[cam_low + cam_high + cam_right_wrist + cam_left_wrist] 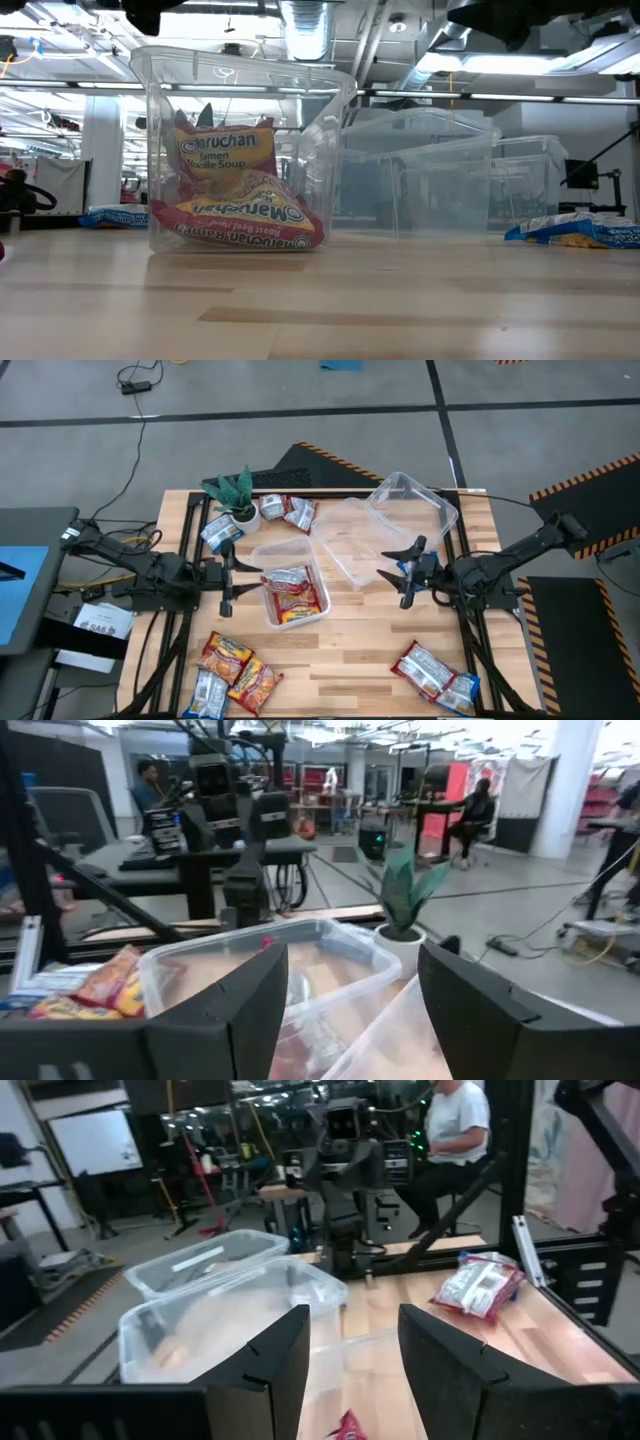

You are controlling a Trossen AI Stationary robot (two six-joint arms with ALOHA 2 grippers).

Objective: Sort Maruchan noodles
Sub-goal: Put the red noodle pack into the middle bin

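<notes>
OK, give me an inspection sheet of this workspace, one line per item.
Surface: wooden table, bare in the middle front.
Job's things: two noodle packets in the left tub; three by the plant; three at front left; two at front right.
Clutter: two empty tubs at the back right; potted plant.
Grippers: left tool open, empty, beside the left tub; right tool open, empty, next to the empty tubs.
Cables: black cable on the floor behind the table.
Surroundings: seated person beyond the table.
</notes>
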